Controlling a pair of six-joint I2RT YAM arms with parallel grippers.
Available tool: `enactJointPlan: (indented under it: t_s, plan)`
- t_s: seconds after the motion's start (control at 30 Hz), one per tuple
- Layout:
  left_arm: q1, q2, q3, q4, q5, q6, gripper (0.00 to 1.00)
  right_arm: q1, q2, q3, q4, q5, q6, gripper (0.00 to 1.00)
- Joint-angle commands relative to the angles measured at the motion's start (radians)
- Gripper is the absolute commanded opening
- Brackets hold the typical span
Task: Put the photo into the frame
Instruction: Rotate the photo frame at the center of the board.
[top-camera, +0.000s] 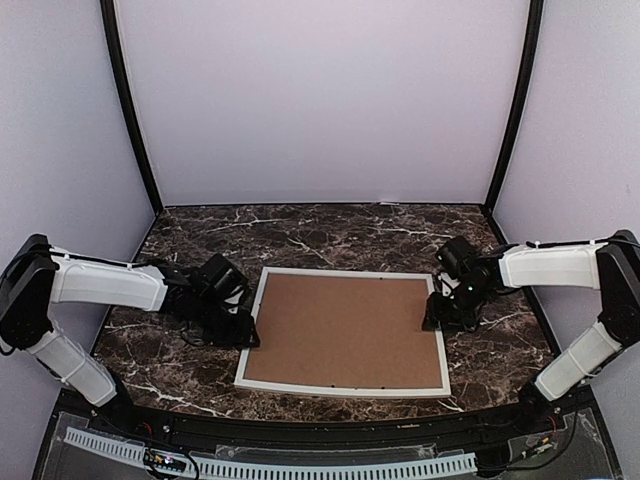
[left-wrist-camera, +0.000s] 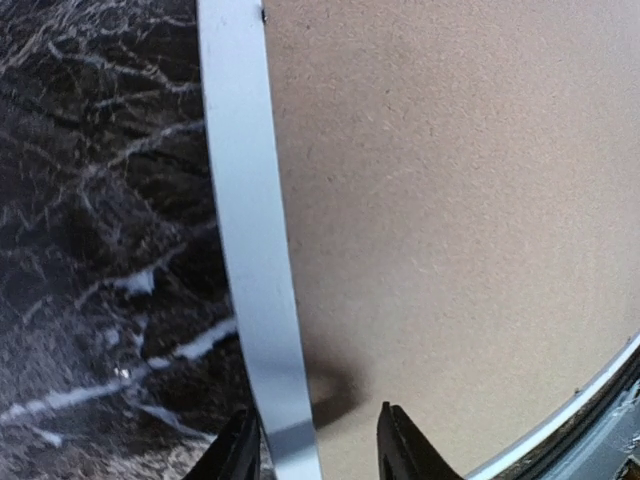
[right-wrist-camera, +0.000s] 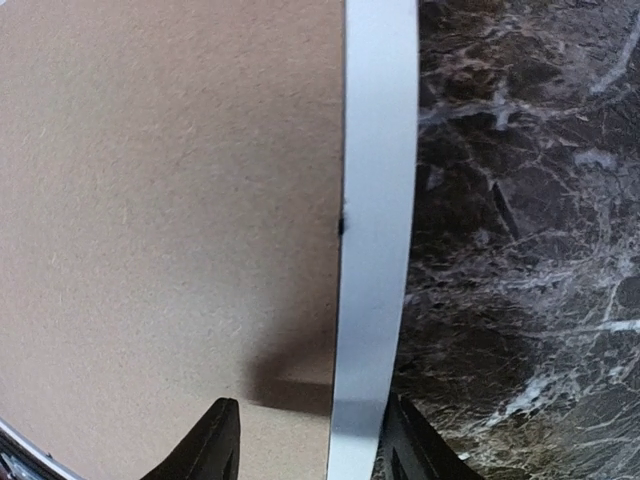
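The left fingers (left-wrist-camera: 238, 455) stand spread at the bottom of the left wrist view, one on either side of the left rail of the frame (left-wrist-camera: 250, 250). The outer finger sits just beside the rail over the tabletop (left-wrist-camera: 100, 250). The inner one stands apart from the rail over the brown cardboard sheet (left-wrist-camera: 450, 200), and neither pinches anything. The right fingers (right-wrist-camera: 212, 445) are spread likewise across the frame's right rail, the outer finger close against the rail's edge and the inner one apart from it over the cardboard. The white frame lies flat on the dark marbled tabletop, midway between the left and right edges and nearer the near edge than the far one. The cardboard sheet fills the frame's opening from rail to rail; whatever lies under it is hidden. The left arm (top-camera: 105, 283) reaches in from the left edge and the right arm (top-camera: 555, 265) from the right, each with its wrist low over a short side of the frame.
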Motion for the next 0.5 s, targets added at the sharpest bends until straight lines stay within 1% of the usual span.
enactJointPlan:
  t_s: [0.0,0.03,0.13,0.27,0.33,0.47]
  plan:
    - [-0.01,-0.096,0.009,-0.063,-0.019,-0.026,0.45,0.006,0.002,-0.012,-0.002,0.054,-0.029,0.46]
    - [-0.008,-0.102,0.02,-0.073,-0.051,-0.018,0.52,0.005,0.012,-0.009,-0.002,0.062,-0.039,0.43]
    - [0.002,-0.093,0.095,-0.123,-0.11,0.037,0.66,0.004,0.041,0.005,0.002,0.088,-0.073,0.34]
    - [0.063,-0.028,0.186,-0.154,-0.108,0.117,0.7,-0.002,0.078,0.031,0.003,0.096,-0.107,0.2]
    - [0.104,0.008,0.23,-0.167,-0.097,0.155,0.7,-0.005,0.09,0.043,0.0,0.096,-0.114,0.17]
    - [0.182,0.086,0.294,-0.197,-0.111,0.22,0.7,-0.012,0.097,0.057,-0.002,0.091,-0.124,0.15]
